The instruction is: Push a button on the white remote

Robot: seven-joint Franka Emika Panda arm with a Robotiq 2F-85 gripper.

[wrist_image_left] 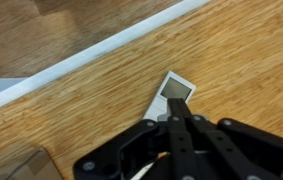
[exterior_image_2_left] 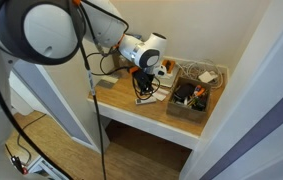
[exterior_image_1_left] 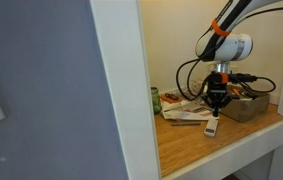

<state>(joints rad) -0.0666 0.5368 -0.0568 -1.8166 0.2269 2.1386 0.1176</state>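
The white remote (wrist_image_left: 165,96) is a small slim bar with a grey window at its far end. It lies on the wooden desk (wrist_image_left: 241,60). In the wrist view my gripper (wrist_image_left: 174,106) is shut, with its black fingers pressed together. The fingertips hover over the middle of the remote and hide its lower half. In an exterior view the gripper (exterior_image_1_left: 216,104) points straight down at the remote (exterior_image_1_left: 212,128) near the desk's front edge. In the other exterior view the gripper (exterior_image_2_left: 144,88) hangs over the desk, and the remote shows just below the gripper.
A brown box (exterior_image_1_left: 249,104) of odds and ends stands beside the gripper and also shows in an exterior view (exterior_image_2_left: 189,100). Papers (exterior_image_1_left: 186,113) and a green can (exterior_image_1_left: 155,100) lie toward the back. A white partition (exterior_image_1_left: 121,90) borders the nook. The desk's white front edge (wrist_image_left: 91,55) is close.
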